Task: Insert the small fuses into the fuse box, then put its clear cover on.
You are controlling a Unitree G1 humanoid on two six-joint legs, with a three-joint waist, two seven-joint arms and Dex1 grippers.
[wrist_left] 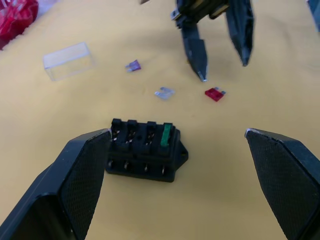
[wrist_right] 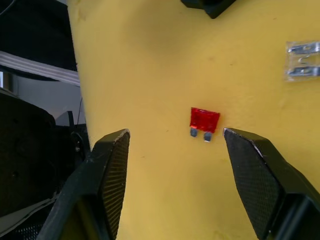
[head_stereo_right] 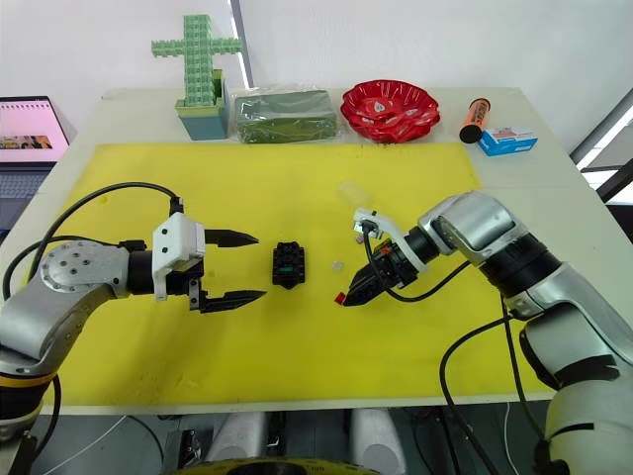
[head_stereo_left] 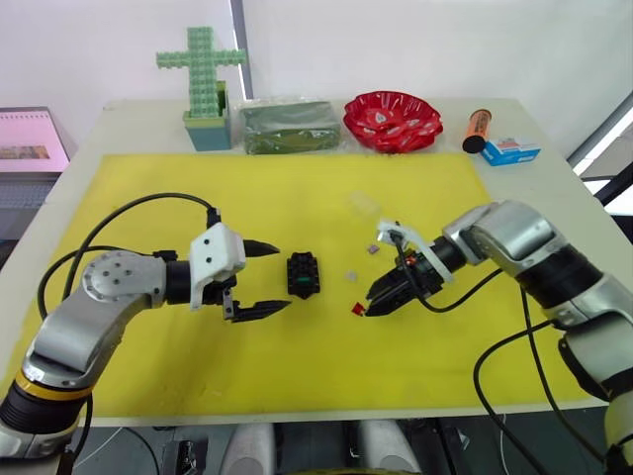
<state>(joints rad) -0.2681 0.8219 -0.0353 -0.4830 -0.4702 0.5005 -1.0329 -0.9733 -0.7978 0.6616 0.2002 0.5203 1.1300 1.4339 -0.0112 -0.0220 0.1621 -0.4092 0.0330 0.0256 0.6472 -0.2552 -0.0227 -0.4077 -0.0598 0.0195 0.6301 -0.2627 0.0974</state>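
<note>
While right gripper (wrist_right: 173,137) gapes over red fuse (wrist_right: 204,120); left gripper (head_stereo_left: 265,279) spread, empty.

You see two arms of silver-grey rounded shells with black joint sections. The left arm (head_stereo_left: 99,297), at lower left, has a yellow band near its base and a white wrist housing. Black cables loop beside both arms. Each gripper, left gripper (head_stereo_left: 259,279) and right gripper (head_stereo_left: 381,300), carries two black, pointed, textured fingers.
</note>
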